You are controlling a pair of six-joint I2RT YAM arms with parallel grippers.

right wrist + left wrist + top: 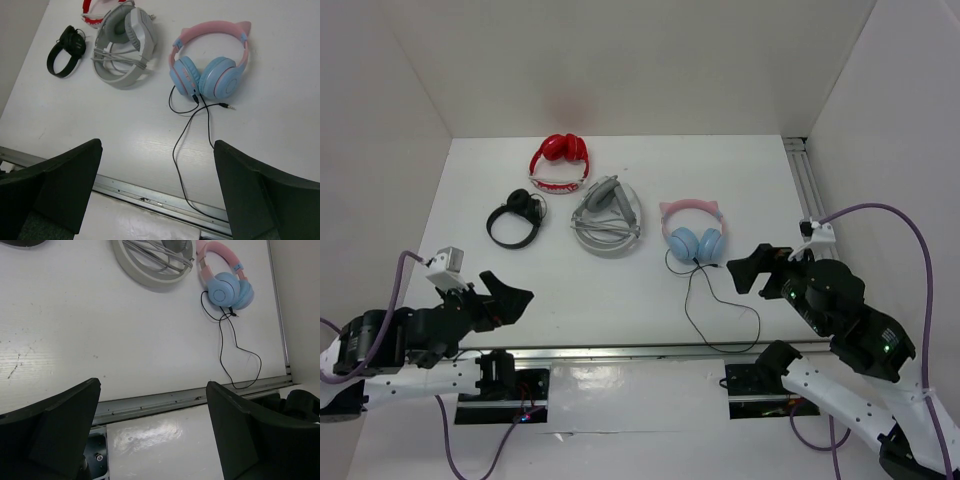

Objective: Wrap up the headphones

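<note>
- Right wrist view shows the right gripper (160,192) with its two matte black, wedge-shaped fingers (60,185) spread wide apart and nothing between them
- Left gripper (150,432) stands the same way in its own view: blunt black fingers far apart and empty, near the front edge of the table (100,130)
- Ahead of the right gripper and apart from it, the headphones (210,75) lie flat on the smooth white tabletop: a pink band with two small pointed ears, and round light blue earcups side by side
- Their thin black cable (192,135) leaves the cup on the left of this view, trails in loose loops toward the front edge and comes back; its metal plug lies just beside the other cup
- Only this loose cable lies between the right gripper and the earcups
- Ribbed metal rail (650,350) borders the front edge, with the cable's nearest loop lying over it
- Left of the pink pair sits a bulky grey and white pair (606,215) with a pale cord bundled across it; further left is a small black pair (515,220), and behind both a glossy red pair (560,160)
</note>
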